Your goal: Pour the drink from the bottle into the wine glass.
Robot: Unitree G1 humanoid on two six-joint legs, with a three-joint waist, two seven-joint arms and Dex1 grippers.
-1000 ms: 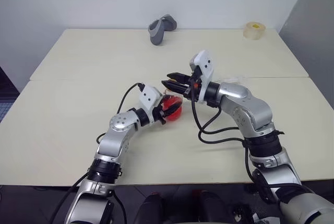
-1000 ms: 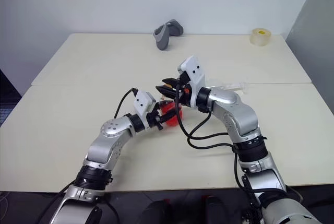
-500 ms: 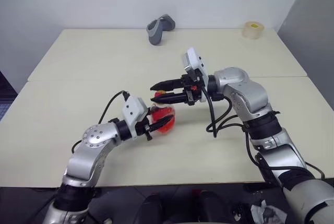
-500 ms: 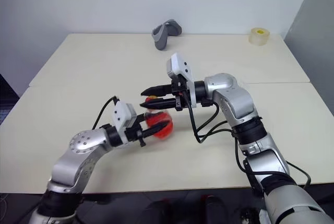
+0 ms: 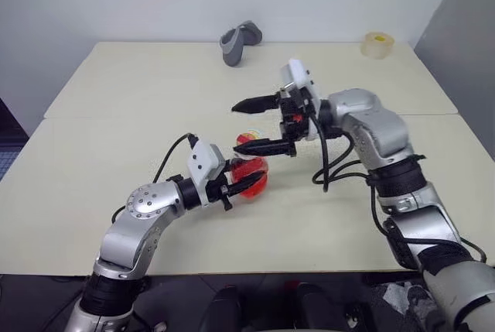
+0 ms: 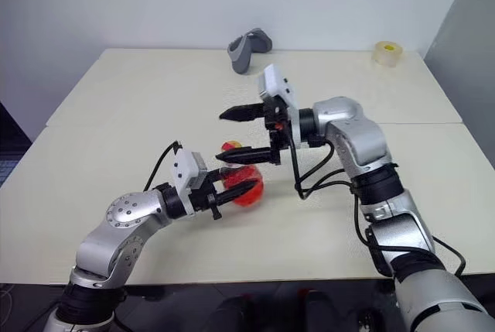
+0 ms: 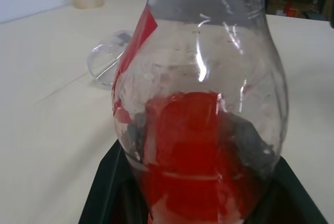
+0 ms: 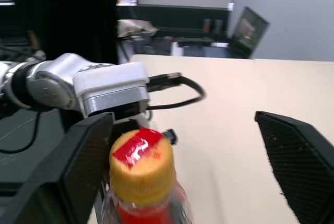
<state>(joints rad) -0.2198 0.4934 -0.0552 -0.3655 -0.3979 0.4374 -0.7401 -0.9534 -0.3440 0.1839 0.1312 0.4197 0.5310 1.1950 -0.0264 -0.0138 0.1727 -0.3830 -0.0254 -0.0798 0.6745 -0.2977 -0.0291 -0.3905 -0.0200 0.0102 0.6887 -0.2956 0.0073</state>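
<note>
- Our left gripper [image 6: 232, 191] clamps the bottle [image 6: 241, 185] by its body, upright above the table [image 6: 116, 115].
- Our right gripper [image 6: 249, 135] stands spread wide around the cap [image 8: 141, 166], probably to unscrew it.
- The glass [image 7: 107, 61] lies beyond the bottle.

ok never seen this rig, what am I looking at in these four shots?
A two-armed humanoid robot at a cream table. Two pictures come from its head camera, looking down over both arms. The other two come from wrist cameras, looking along each claw.

The left claw is shut on a small clear bottle holding red drink, its yellow cap on. The right claw is wide open, its fingers either side of the cap.

Also on the table: a wine glass lying on its side, a grey object and a tape roll at the far edge.
</note>
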